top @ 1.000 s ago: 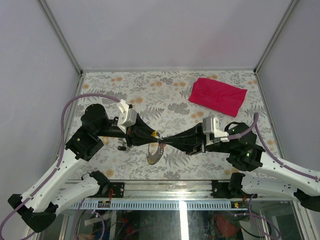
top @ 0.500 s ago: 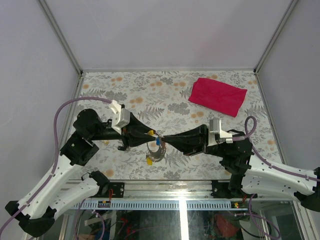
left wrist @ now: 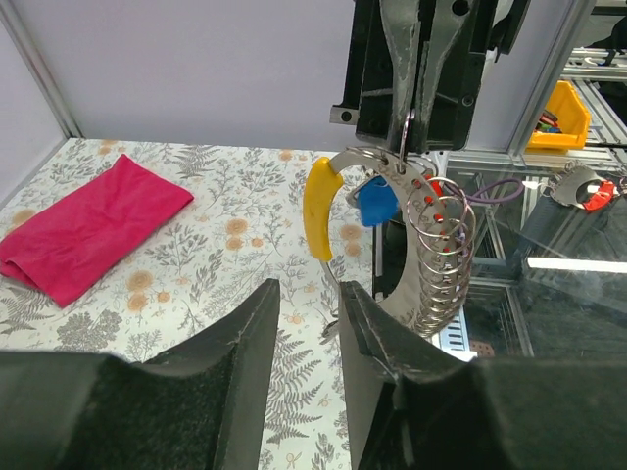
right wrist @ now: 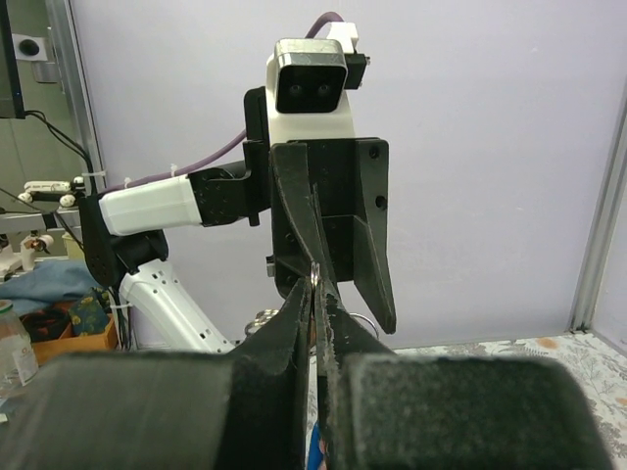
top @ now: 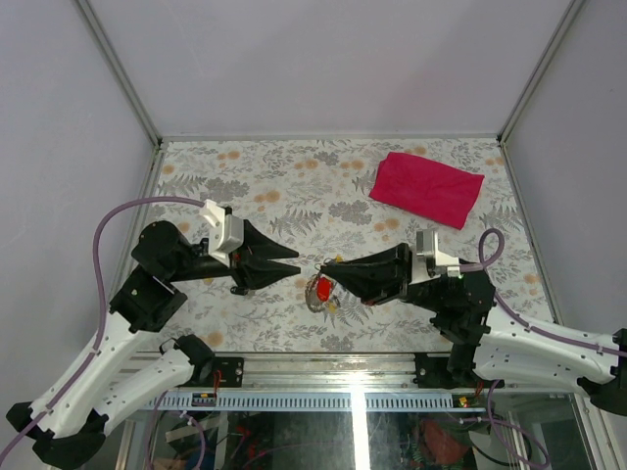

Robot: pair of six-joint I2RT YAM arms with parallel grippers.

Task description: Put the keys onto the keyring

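My right gripper (top: 324, 264) is shut on the top of the keyring (top: 321, 292) and holds it above the table. In the left wrist view the keyring (left wrist: 441, 257) hangs from the right gripper (left wrist: 405, 147) as a stack of silvery rings. A yellow tag (left wrist: 320, 206), a blue tag (left wrist: 375, 201) and red bits (left wrist: 432, 192) hang with it. In the right wrist view the fingertips (right wrist: 299, 308) pinch a thin silvery ring (right wrist: 314, 276). My left gripper (top: 298, 263) is open and empty, a short gap left of the ring. No green key shows.
A big red cloth (top: 427, 188) lies at the back right of the flowered table; it also shows in the left wrist view (left wrist: 83, 230). A small black piece (top: 238, 290) lies on the table under the left arm. The table's metal front rail (top: 323, 367) runs along the near edge.
The left gripper has drawn back to the left, away from the ring, and stands open. The right gripper still holds the keyring, whose bundle has swung so a red tag shows on top.
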